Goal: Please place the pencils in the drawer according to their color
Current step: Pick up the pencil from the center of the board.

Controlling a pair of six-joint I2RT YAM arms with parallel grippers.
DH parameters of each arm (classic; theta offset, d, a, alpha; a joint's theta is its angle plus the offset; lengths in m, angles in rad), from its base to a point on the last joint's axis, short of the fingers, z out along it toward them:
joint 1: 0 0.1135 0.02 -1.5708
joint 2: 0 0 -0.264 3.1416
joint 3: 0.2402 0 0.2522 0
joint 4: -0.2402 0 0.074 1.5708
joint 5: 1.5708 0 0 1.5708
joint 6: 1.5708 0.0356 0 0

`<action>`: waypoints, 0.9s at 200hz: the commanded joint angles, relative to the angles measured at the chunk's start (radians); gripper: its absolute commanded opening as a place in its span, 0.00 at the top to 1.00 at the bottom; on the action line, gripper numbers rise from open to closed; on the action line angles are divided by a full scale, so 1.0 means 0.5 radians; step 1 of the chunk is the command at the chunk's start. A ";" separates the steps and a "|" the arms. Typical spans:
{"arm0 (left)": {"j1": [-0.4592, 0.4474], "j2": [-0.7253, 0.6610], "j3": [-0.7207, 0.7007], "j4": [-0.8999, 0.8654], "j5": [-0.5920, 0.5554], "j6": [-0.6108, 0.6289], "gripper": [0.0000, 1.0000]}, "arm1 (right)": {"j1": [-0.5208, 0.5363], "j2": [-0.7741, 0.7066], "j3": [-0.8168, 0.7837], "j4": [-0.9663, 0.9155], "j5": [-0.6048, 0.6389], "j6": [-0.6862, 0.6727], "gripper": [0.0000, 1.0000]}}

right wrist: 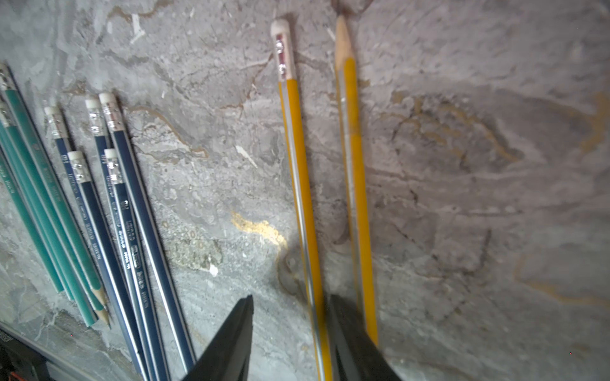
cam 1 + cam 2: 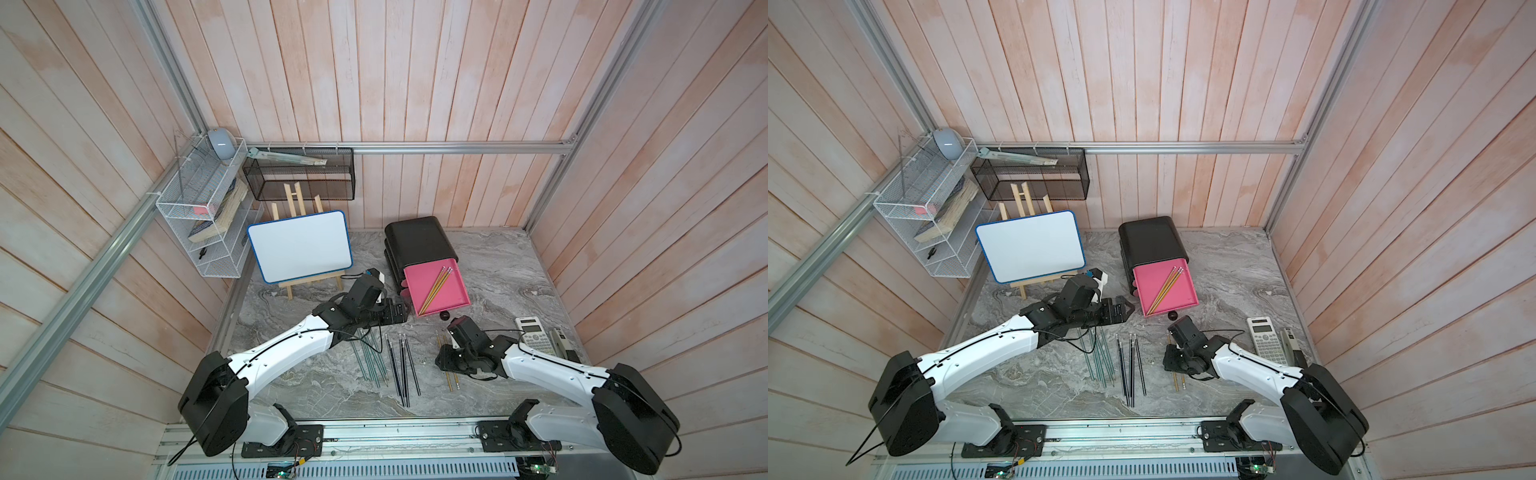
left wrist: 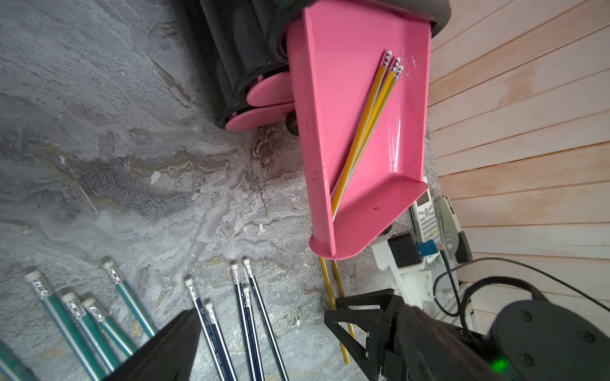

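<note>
On the worktop (image 1: 495,165), one yellow pencil (image 1: 302,184) is straddled by the spread right tool (image 1: 291,300); the neighbouring pencil (image 1: 356,165), just beside, could be pinched too.

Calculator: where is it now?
In both top views the calculator lies flat on the right of the table, beside a grey stapler, front-right of the open pink drawer.

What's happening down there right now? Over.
Left gripper open, empty, beside pulled-out drawer. Right gripper open, straddling one yellow pencil on table. Three yellow pencils in drawer. Nothing seen blocking.
</note>
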 commanded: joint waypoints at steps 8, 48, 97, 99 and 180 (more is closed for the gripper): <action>-0.008 -0.044 -0.030 0.035 -0.020 -0.008 0.00 | 0.012 0.037 0.017 -0.016 0.052 -0.044 0.57; -0.008 -0.045 -0.031 0.036 -0.025 -0.009 0.00 | 0.038 0.111 0.063 -0.100 0.120 -0.088 0.57; -0.008 -0.044 -0.032 0.042 -0.026 -0.016 0.00 | 0.185 0.270 0.194 -0.257 0.318 -0.126 0.58; -0.009 -0.046 -0.032 0.044 -0.025 -0.016 0.00 | 0.192 0.277 0.196 -0.259 0.322 -0.127 0.58; -0.008 -0.053 -0.034 0.041 -0.030 -0.013 0.00 | 0.317 0.435 0.228 -0.269 0.414 -0.106 0.65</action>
